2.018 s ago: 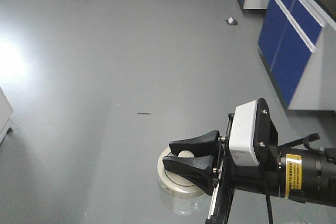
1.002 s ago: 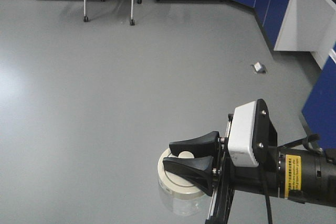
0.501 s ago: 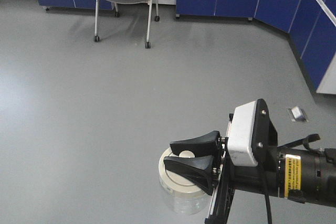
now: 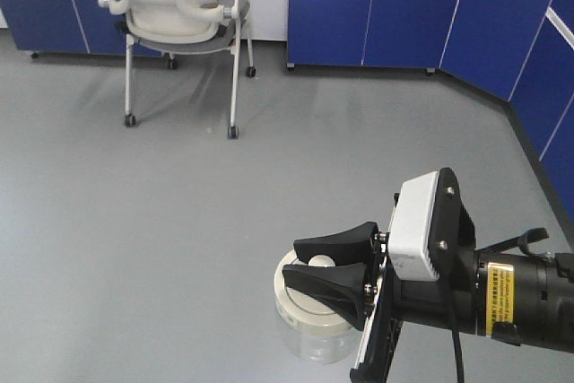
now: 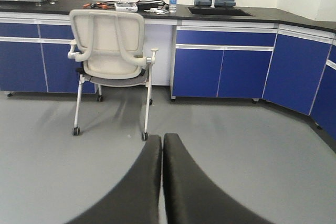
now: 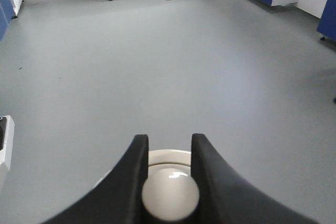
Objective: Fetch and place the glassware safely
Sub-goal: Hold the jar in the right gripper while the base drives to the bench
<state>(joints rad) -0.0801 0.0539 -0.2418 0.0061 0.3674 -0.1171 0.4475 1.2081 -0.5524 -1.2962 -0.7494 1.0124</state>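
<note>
My right gripper point(image 4: 334, 274) is shut on the knob of the glass jar point(image 4: 309, 334), a squat clear jar with a round off-white lid point(image 4: 300, 304), and carries it in the air above the grey floor. In the right wrist view the two black fingers point(image 6: 137, 156) clamp the round off-white knob point(image 6: 170, 194), with the lid rim behind it; the gripper point(image 6: 167, 148) hides the jar body. My left gripper point(image 5: 161, 142) is shut and empty, pointing at the room. The left gripper does not show in the front view.
A white wheeled office chair point(image 4: 175, 15) stands at the back left, also in the left wrist view point(image 5: 111, 59). Blue cabinets point(image 4: 377, 11) line the back wall and right side. A counter point(image 5: 157, 11) holds a bottle and tools. The floor is grey.
The view has swung across the room: the chair and back cabinets have come nearer and lower in the frame. The right gripper holds the jar the same way throughout.
</note>
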